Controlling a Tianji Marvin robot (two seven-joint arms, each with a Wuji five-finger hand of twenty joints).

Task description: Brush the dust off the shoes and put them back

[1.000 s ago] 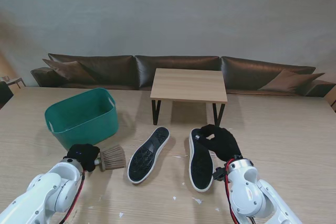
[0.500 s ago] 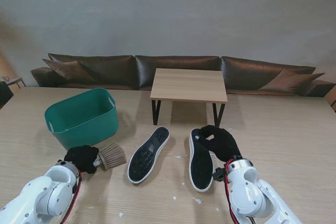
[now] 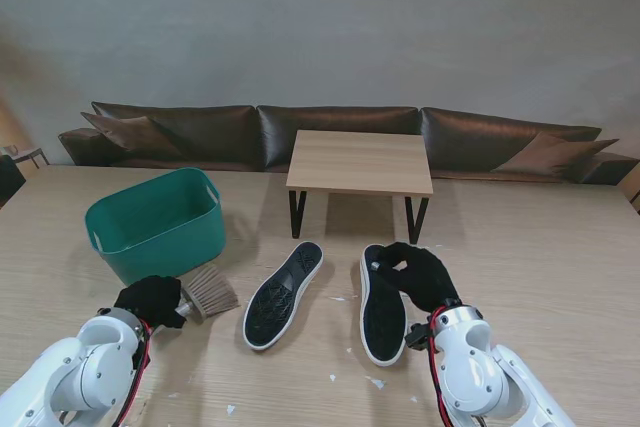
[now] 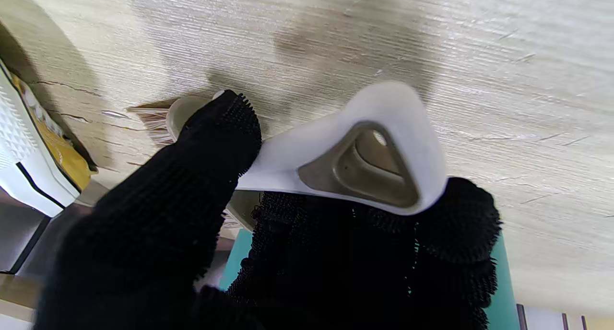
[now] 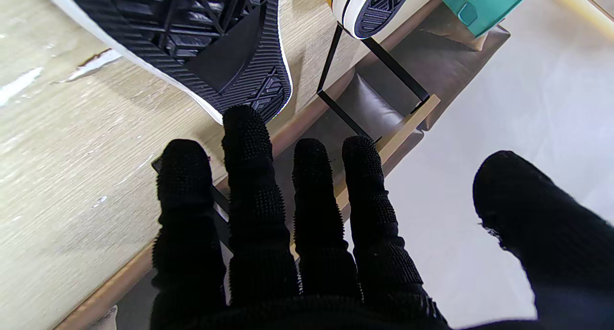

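Observation:
Two black-soled shoes lie sole-up mid-table, the left shoe (image 3: 283,294) and the right shoe (image 3: 382,304). My left hand (image 3: 152,299), in a black glove, is shut on the white handle of a brush (image 4: 374,143). The brush's tan bristles (image 3: 210,292) point toward the left shoe, a short gap away. My right hand (image 3: 420,275) hovers beside the far end of the right shoe. In the right wrist view its fingers (image 5: 259,186) are straight, the thumb stands apart and it holds nothing. The right shoe's sole (image 5: 192,32) lies just past the fingertips.
A green basket (image 3: 155,224) stands at the left, just beyond the brush. A small wooden table (image 3: 360,162) on black legs stands farther from me than the shoes. White specks dot the table top nearer to me. A brown sofa runs along the far edge.
My left hand has drawn back a little toward me and leftward, carrying the brush, whose bristles now tilt up. The right hand and both shoes have barely shifted.

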